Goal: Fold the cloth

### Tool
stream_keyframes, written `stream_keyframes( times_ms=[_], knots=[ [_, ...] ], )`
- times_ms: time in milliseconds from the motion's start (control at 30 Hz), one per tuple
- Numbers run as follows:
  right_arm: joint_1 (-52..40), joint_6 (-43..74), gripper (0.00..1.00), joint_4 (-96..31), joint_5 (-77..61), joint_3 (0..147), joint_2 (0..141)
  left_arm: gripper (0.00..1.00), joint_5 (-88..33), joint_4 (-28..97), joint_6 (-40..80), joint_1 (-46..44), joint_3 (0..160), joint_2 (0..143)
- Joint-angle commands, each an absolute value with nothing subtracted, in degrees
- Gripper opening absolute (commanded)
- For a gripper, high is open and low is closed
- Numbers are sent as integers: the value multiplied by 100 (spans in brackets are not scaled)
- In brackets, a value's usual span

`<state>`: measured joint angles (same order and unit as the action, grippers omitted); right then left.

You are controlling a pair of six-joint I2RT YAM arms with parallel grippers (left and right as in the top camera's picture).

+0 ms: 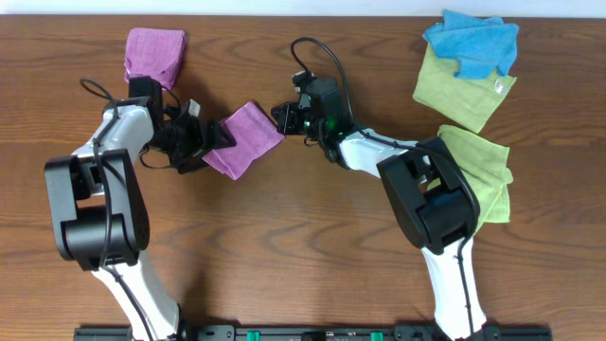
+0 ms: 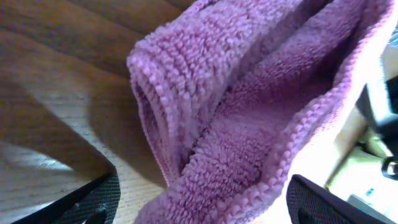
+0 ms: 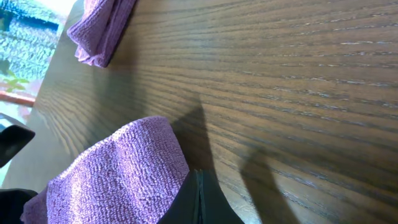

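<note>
- Between the left jaws lies the cloth. The left wrist view shows its doubled layers and stitched edge filling most of the gap. A dark finger stands wide on each side, with a strip of table between the nearer finger and the pile. These jaws are open and grip nothing.
- Just beside the right jaws, at their left in the right wrist view, sits the rounded folded end of the same cloth. These jaws are closed to a thin seam. The cloth's corner is pinched in their tips.
- From overhead, the cloth is a compact folded oblong held up off the table by the right jaws. Its long axis slants across the line joining them, with one end inside the left jaws' span and the opposite corner at the right jaws' tips.
- Both arms are close, and I judge the left well placed to grip too. The cloth is already within its opening, so closing would take the layers without any further reach. The right jaws already hold the cloth.
- Well behind the left jaws, past that arm's wrist, a second purple cloth lies apart as a folded pad.
</note>
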<state>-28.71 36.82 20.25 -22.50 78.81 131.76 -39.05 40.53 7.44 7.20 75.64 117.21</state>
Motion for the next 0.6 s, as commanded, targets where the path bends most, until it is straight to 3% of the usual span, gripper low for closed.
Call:
stream_keyframes(
  times_ms=[0, 300, 567],
  knots=[
    [-2821, 3726, 2, 2040, -2412, 7988, 13277, 88, -2517, 4099, 753, 672, 7238, 11939],
    [-2814, 3726, 2, 2038, -2600, 7988, 13277, 89, -1584, 3393, 1494, -34, 7220, 11935],
    [-2797, 3726, 2, 2038, -2663, 7988, 13275, 87, -2255, 2867, 2106, -180, 7220, 11935]
  ],
)
